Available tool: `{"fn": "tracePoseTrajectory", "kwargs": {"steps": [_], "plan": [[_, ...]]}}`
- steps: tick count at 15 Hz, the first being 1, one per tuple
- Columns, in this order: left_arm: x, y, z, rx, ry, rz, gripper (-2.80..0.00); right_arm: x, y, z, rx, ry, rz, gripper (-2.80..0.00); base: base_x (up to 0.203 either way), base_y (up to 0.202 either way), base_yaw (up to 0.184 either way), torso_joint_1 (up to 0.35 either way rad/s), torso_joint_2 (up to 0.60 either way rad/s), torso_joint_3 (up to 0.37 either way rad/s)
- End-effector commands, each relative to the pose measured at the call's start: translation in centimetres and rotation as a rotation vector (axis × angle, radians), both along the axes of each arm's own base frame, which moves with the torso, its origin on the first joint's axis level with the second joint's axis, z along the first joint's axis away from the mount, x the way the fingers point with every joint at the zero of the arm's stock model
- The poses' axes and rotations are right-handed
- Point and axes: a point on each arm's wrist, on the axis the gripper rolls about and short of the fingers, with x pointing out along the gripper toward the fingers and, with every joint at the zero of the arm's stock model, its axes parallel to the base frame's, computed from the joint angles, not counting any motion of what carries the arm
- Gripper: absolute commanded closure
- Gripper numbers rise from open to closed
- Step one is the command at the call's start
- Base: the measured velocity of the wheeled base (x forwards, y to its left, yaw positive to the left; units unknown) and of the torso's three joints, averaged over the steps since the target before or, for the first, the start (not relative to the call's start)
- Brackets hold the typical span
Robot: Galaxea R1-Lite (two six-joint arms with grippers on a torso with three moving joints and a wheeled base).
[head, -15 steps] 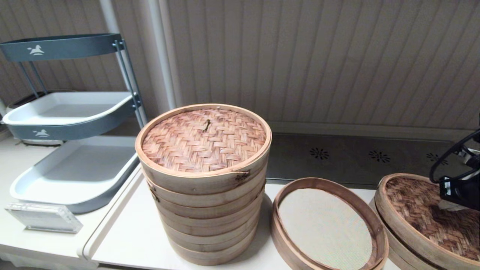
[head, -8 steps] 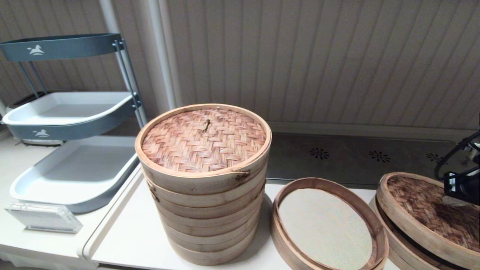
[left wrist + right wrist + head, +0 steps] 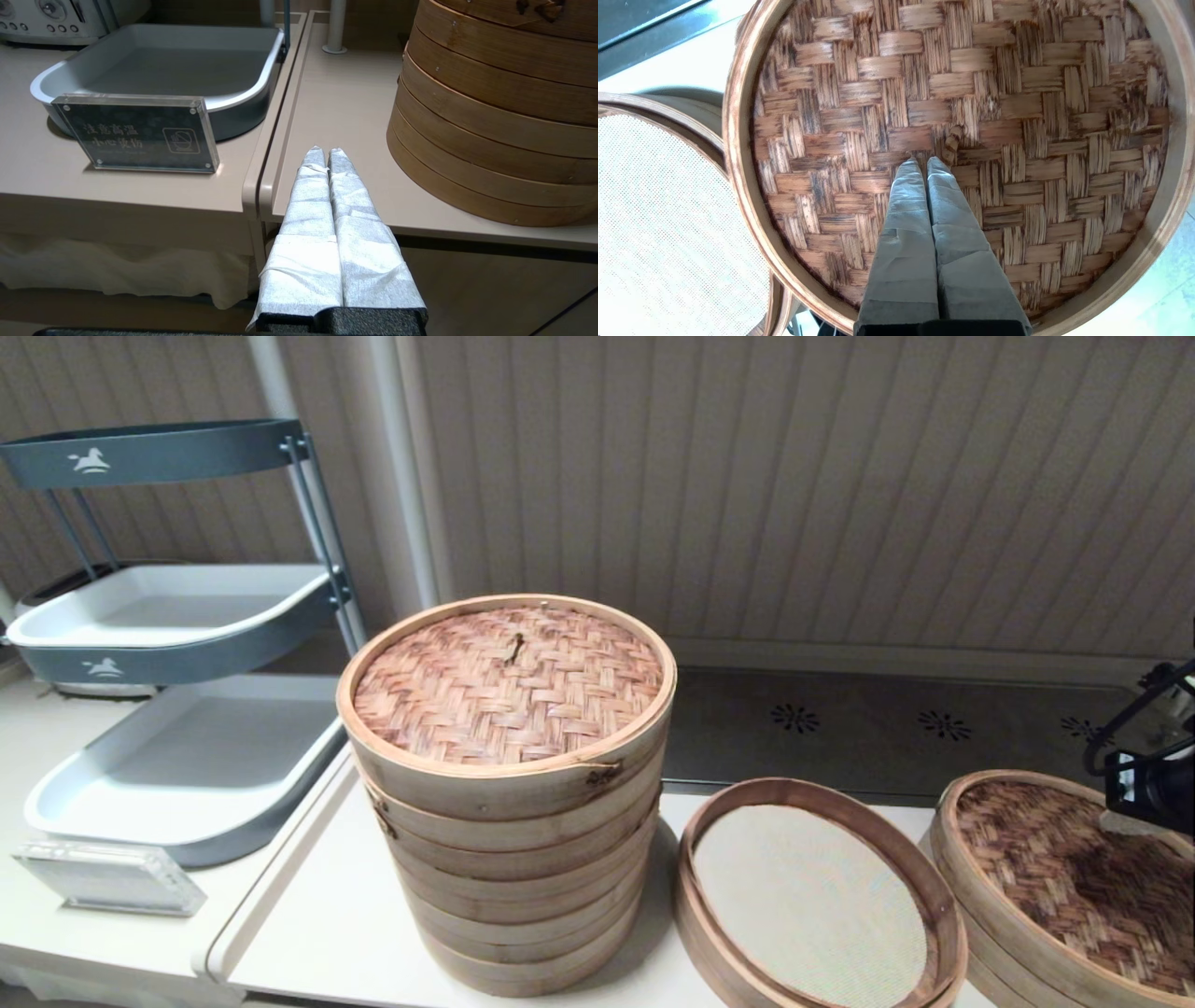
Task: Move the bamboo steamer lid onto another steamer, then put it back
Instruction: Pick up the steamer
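The dark woven lid (image 3: 1064,882) sits at the right end of the desk (image 3: 317,915), level on the low steamer under it, and just beside the wide steamer with the flat cream liner (image 3: 810,901), which lies open and bare. Half a second ago the lid's near-left edge was tipped up, showing a dark gap beneath its rim; now that gap is gone and the lid lies flat, so it seems to have dropped back into its seat. The right pincer (image 3: 923,163) is clenched, its wrapped fingers pressed together with the tips right at the small centre loop (image 3: 951,142); whether they pinch the loop or only touch beside it cannot be told. My reading is that the lift towards the cream-lined steamer has not taken hold, and the grip on the loop needs to be made sure before the lid can travel. The left pincer (image 3: 327,156) is clenched on nothing, parked low off the front edge of the desk near the tall pale stack (image 3: 509,793) with its lighter reddish lid. At the left end stand a grey tray rack (image 3: 177,616) bearing a white horse logo and a clear sign (image 3: 135,135) with Chinese characters reading as a high-temperature, burn warning.
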Motion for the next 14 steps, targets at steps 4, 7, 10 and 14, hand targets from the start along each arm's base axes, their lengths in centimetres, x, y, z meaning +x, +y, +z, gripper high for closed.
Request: {"fn": "tracePoseTrajectory", "kwargs": {"steps": [4,7,10,14], "plan": [[0.0,0.0,-0.1,-0.001,0.005,0.000,0.00,0.6,-0.6,-1.1,0.011,0.043,-0.012,-2.80,0.000,0.000,0.000,0.000,0.00,0.000],[0.0,0.0,-0.1,0.000,0.004,0.000,0.00,0.6,-0.5,-1.5,0.018,0.054,-0.013,-2.80,0.000,0.000,0.000,0.000,0.00,0.000],[0.0,0.0,-0.1,-0.001,0.004,0.000,0.00,0.5,-0.5,-1.9,0.025,0.070,-0.011,-2.80,0.000,0.000,0.000,0.000,0.00,0.000],[0.0,0.0,-0.1,0.001,0.004,0.000,0.00,0.7,-0.5,-2.6,0.036,0.094,-0.009,-2.80,0.000,0.000,0.000,0.000,0.00,0.000]]}}
